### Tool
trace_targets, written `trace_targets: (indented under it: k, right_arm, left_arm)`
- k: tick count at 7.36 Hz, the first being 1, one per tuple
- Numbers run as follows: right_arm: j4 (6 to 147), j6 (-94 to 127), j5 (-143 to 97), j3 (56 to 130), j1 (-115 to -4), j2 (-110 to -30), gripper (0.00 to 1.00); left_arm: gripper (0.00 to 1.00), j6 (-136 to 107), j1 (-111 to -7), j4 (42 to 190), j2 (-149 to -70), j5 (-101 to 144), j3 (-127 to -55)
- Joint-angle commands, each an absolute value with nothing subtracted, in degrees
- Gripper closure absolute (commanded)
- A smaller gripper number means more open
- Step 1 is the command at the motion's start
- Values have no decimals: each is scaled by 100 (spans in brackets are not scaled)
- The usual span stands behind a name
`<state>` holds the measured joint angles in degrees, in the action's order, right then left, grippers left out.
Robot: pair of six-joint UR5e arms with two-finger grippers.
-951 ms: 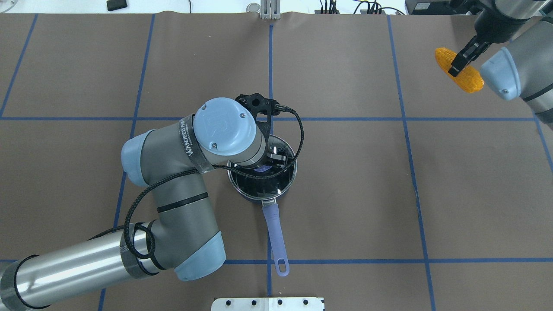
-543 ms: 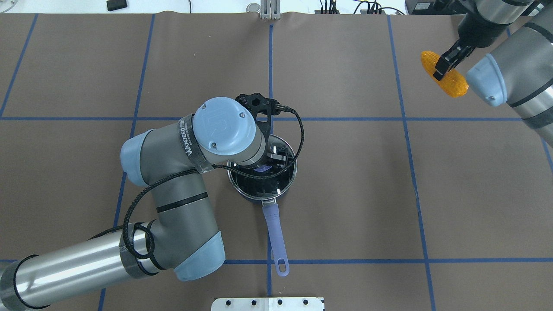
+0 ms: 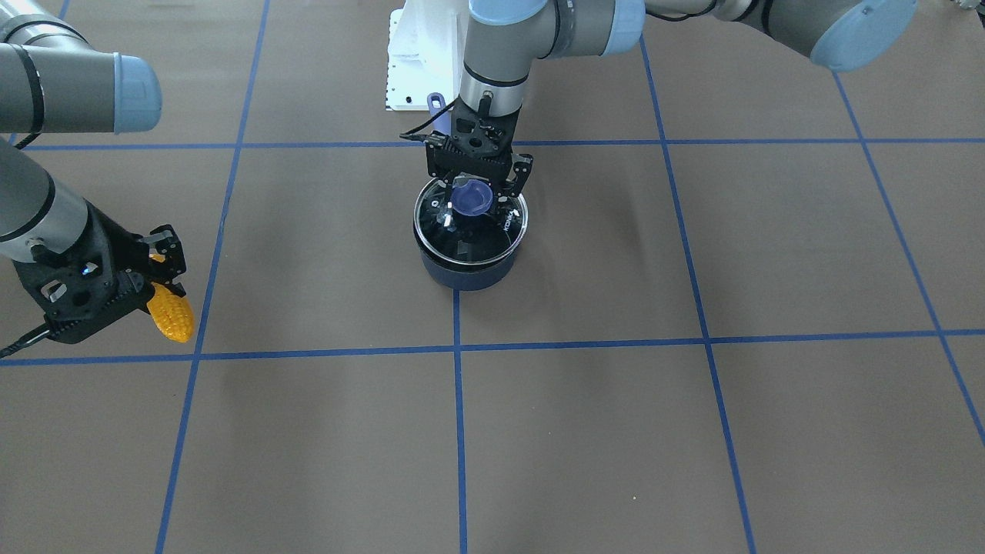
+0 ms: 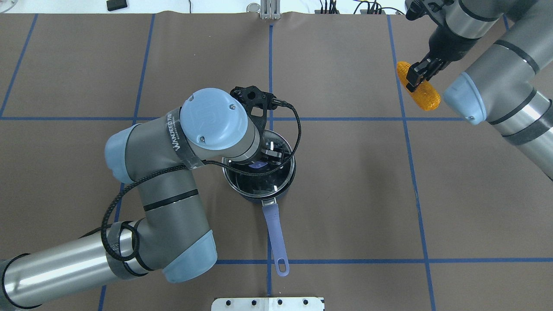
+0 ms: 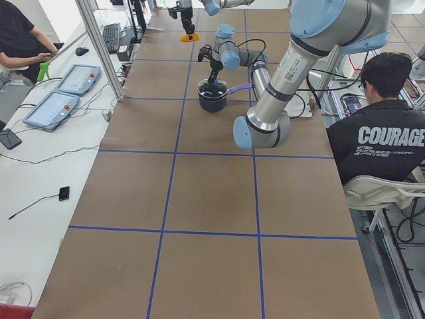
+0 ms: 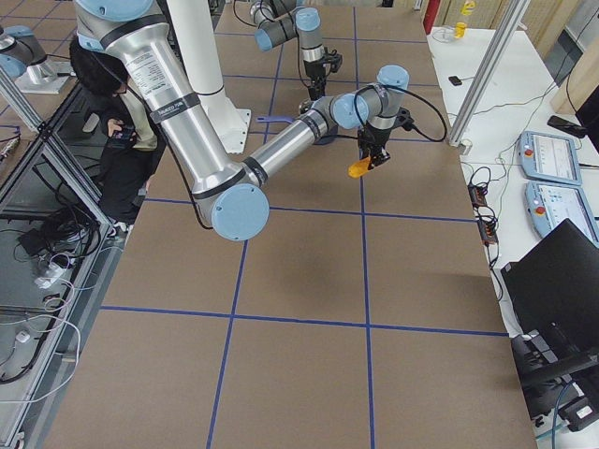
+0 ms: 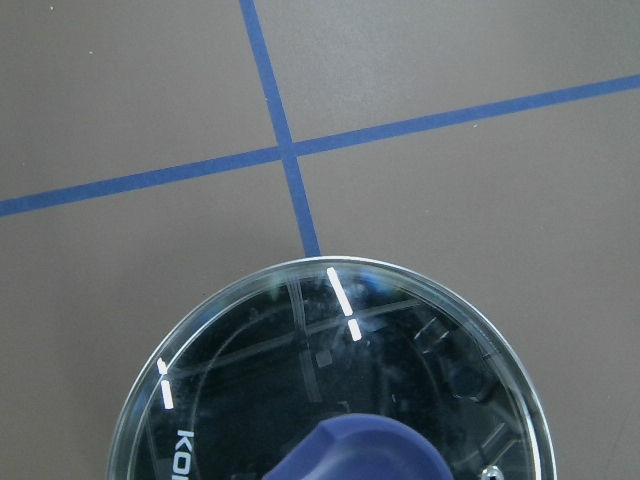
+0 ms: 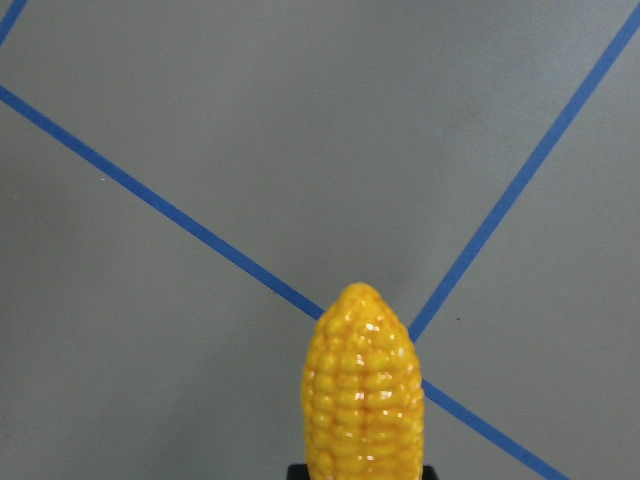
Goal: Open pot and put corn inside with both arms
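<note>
The right hand (image 4: 415,79) grips corn (image 4: 427,97); left hand (image 3: 472,189) is around lid knob (image 3: 471,201), fingertips hidden.

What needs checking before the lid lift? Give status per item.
1. Corn held in right gripper: ok.
2. Corn off the table: ok.
3. Left gripper around the knob: ok.
4. Grip on the knob closed tight: cannot tell.
5. Pot open: not ok, lid on.
6. Corn over the pot: not ok, it hangs far off to the side.
</note>
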<state>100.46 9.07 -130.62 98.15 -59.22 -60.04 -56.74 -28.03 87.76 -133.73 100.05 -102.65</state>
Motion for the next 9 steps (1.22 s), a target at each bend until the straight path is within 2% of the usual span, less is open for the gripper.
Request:
trace_targets:
  k: [1, 9]
  right_arm:
    - [9810, 1806, -13034, 10010, -5565, -5985, 65]
    - [9703, 4428, -11744, 10002, -3843, -4826, 68]
  left_arm:
    - [32, -5031, -3188, 8622, -12914, 10350, -10800]
    - [32, -2464, -5183, 9842, -10796, 11863, -10881]
